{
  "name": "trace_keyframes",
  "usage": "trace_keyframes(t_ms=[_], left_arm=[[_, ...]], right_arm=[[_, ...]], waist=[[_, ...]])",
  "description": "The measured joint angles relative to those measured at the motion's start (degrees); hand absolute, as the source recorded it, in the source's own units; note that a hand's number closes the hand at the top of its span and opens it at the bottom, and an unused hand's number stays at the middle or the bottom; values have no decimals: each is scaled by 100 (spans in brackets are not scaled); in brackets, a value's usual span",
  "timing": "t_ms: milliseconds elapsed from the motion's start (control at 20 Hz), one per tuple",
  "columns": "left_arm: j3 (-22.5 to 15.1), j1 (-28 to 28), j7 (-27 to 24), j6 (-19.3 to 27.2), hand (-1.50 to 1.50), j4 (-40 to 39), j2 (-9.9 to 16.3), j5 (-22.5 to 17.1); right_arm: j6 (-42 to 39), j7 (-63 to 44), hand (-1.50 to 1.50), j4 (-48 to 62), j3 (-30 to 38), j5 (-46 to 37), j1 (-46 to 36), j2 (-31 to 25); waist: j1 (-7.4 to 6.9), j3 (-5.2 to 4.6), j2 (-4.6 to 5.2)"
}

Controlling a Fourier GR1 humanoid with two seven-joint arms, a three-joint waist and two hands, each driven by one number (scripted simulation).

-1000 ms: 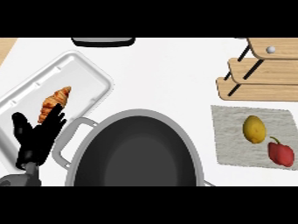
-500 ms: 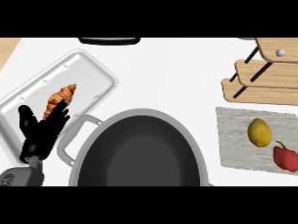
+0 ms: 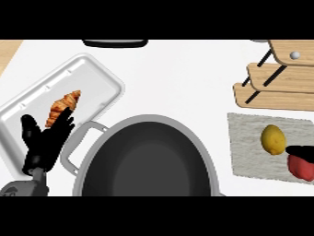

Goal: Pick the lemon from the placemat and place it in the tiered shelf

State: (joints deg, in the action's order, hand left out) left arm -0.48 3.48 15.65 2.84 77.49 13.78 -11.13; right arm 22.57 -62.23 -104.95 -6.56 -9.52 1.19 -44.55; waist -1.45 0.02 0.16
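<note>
1. One white worktop (image 3: 179,69) carries everything. A large dark pot (image 3: 146,161) with a grey rim fills the near middle, and its handle sticks out to the left. It sits between the two robot hands, so any reach across should stay clear of its rim.
2. Next in size, a pale tray (image 3: 98,78) lies at the left with a croissant (image 3: 62,107) on it. Neither belongs to this job.
3. At the far right stands the wooden tiered shelf (image 3: 288,83), the goal. Its boards step down toward the near side, and dark struts join them. A good placement sets the fruit on a flat board, between the struts.
4. Just near of the shelf lies the grey placemat (image 3: 251,147). The lemon (image 3: 273,139) rests on it, near its middle, with a red fruit (image 3: 302,168) just beside and nearer.
5. The left robot hand (image 3: 43,143) rests over the tray's near edge, fingers straight and spread, holding nothing.
6. Only a dark tip of the right robot hand (image 3: 312,153) shows at the right edge, between the lemon and the red fruit; whether it is wide or narrow I cannot tell.
7. The step in hand looks like the approach. To do it well, the hand should close round the lemon alone without nudging the red fruit, then lift before moving far toward the shelf.
</note>
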Motion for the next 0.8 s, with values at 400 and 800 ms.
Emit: trace_keyframes(t_ms=[400,800], left_arm=[[77,-56,72,10,0,55,-39,14],[76,-44,-12,80,0,-20,-142,160]], right_arm=[[-303,-307,-150,620,-457,-496,-569,479],[-431,-453,-150,1100,-638,-1234,-821,1009]], waist=[[73,5,-17],[107,14,-30]])
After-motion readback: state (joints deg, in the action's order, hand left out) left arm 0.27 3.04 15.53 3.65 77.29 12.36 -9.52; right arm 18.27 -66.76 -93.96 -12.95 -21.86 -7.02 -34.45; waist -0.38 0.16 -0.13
